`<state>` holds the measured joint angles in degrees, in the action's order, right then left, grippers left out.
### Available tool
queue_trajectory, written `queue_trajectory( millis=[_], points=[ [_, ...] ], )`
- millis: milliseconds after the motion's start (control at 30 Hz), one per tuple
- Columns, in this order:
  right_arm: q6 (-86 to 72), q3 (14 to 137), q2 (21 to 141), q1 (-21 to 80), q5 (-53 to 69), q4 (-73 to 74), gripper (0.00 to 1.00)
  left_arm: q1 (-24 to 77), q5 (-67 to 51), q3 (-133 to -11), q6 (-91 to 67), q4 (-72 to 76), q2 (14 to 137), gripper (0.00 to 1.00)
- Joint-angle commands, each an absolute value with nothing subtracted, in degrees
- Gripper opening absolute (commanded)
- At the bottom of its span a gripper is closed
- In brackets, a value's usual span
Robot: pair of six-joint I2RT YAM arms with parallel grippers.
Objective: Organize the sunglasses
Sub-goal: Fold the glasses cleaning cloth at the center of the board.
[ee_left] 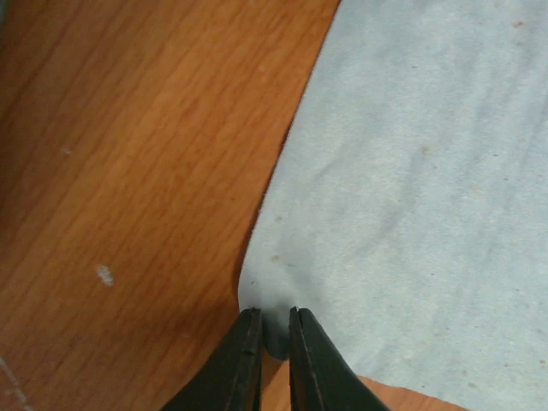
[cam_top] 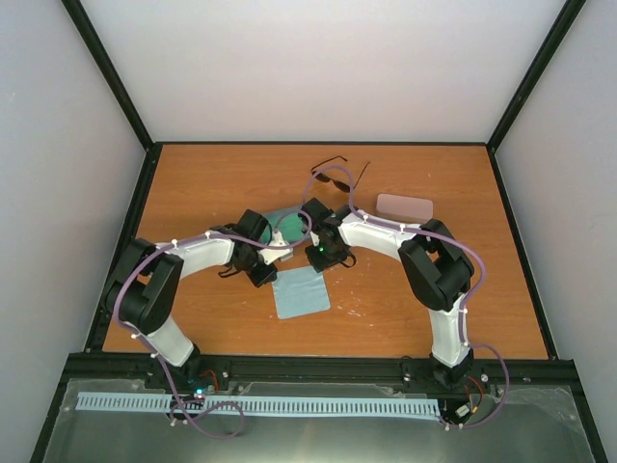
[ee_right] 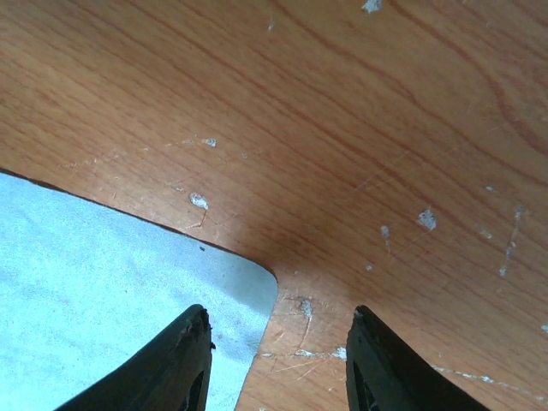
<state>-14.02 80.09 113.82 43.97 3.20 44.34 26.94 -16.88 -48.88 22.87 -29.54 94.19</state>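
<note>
Black, thin-framed sunglasses with dark lenses [cam_top: 336,177] lie at the far middle of the orange-brown wood-grain table [cam_top: 193,193], their 2 slim temples unfolded and spread on the board. They are well apart from both grippers. Just to their right and a little nearer sits a pale pink oblong case with rounded corners [cam_top: 405,206], matte and closed, apart from the frame.

Nearer the arms, a light-blue square cloth [cam_top: 302,292] with a soft, slightly fuzzy nap lies flat on the wood.

The left gripper [ee_left: 274,313] is at the cloth's corner. Its 2 dark, tapered fingers are drawn almost together, only a narrow slit between them, and the rounded corner of the cloth is nipped in that slit. The fabric puckers slightly there.

The right gripper [ee_right: 279,313] hangs low over another rounded corner of the same cloth with its jaws standing well apart and nothing between them. 1 finger is over the blue fabric, the other over bare wood. The board here is scuffed, with fine scratches and small white flecks.
</note>
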Motion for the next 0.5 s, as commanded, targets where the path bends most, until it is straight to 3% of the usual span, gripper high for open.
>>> queue_trajectory(
  millis=[0,67,200,300,467],
  points=[
    [-14.62,80.07,113.98,44.30,2.04,42.99,0.42,28.83,-16.43,-47.36,22.94,-32.89,94.24,0.07],
    [-14.76,79.86,113.74,44.30,1.95,42.78,0.42,29.23,-16.28,-47.37,22.89,-32.88,94.41,0.01],
    [-14.93,78.88,112.92,44.30,2.39,41.80,0.43,29.44,-15.91,-47.54,22.93,-33.15,94.82,0.00],
    [-14.81,78.27,112.19,44.30,2.69,40.95,0.51,29.49,-15.35,-47.58,22.79,-32.98,94.52,0.01],
    [-13.84,78.18,113.03,44.36,3.33,40.37,0.51,29.45,-14.80,-47.90,22.46,-32.60,94.18,0.00]
  ],
)
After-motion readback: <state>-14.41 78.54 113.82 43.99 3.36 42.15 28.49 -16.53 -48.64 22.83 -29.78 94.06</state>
